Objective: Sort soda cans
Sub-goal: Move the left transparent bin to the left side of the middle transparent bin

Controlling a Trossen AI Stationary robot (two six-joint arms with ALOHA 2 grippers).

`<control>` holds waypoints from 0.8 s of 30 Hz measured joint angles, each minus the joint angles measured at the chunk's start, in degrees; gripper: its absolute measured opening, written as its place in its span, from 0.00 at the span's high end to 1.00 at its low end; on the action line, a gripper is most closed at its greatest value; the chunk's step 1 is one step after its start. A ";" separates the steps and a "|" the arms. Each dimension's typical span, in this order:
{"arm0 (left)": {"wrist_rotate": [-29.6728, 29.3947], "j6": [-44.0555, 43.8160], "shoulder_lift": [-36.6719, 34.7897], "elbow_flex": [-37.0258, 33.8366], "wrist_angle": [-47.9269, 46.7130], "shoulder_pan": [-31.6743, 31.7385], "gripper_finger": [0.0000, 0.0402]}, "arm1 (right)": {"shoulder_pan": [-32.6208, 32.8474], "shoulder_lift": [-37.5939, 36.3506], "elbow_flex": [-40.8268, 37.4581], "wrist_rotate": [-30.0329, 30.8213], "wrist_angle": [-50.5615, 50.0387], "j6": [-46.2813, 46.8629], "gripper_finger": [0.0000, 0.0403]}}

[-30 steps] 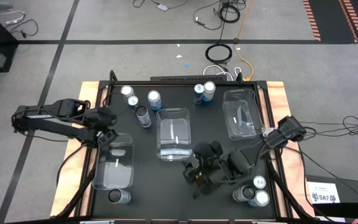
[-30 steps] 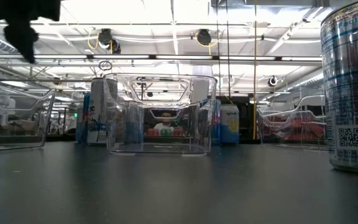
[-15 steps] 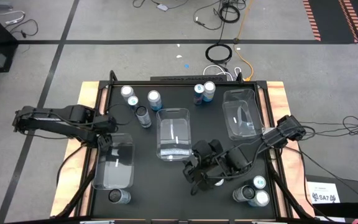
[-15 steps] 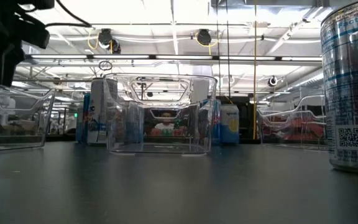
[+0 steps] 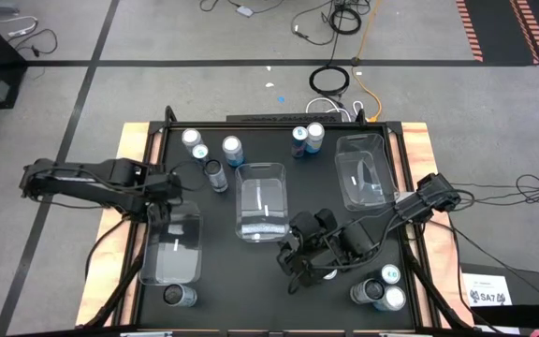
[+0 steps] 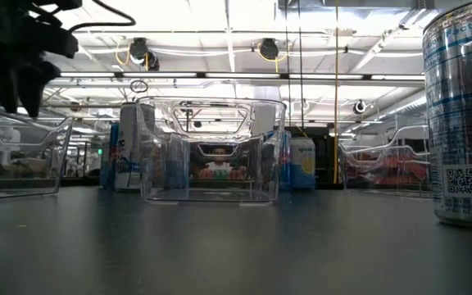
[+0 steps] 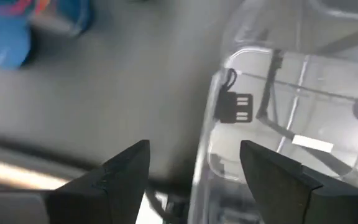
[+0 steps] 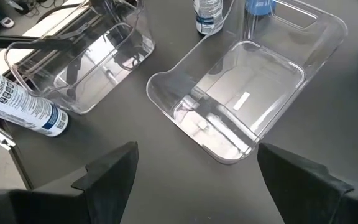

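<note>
Several soda cans stand upright on the black table: a group at the far left (image 5: 200, 153), a pair at the far middle (image 5: 307, 136), one at the near left (image 5: 178, 296) and three at the near right (image 5: 382, 288). My left gripper (image 5: 164, 195) points down over the far corner of the left clear bin (image 5: 171, 245). In the left wrist view it (image 7: 194, 146) is open, its fingers either side of the bin's corner wall (image 7: 207, 134) and above it. My right gripper (image 5: 294, 266) hangs open at the near middle (image 8: 196, 148), holding nothing.
A middle clear bin (image 5: 262, 201) and a right clear bin (image 5: 363, 170) stand on the table, both with nothing inside. In the low view one can (image 6: 465, 115) looms close at the right. Wooden strips (image 5: 134, 140) edge the table. Cables lie on the floor beyond.
My left gripper has come down toward the left bin's far corner and has rolled about its own axis. The cans, the bins and my right gripper have kept still.
</note>
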 joint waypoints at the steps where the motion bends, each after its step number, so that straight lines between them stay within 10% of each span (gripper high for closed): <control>1: 0.02 0.96 0.42 0.00 0.97 -0.01 0.37 | 0.01 0.00 0.00 -0.02 -0.13 0.00 0.20; 17: -0.45 0.97 11.87 0.02 4.80 0.00 0.40 | 0.02 0.00 -0.02 -0.04 -1.33 -0.46 0.20; 24: -0.41 0.39 17.09 0.02 5.66 0.00 0.66 | 0.20 0.00 0.00 -0.24 -1.29 -1.51 0.20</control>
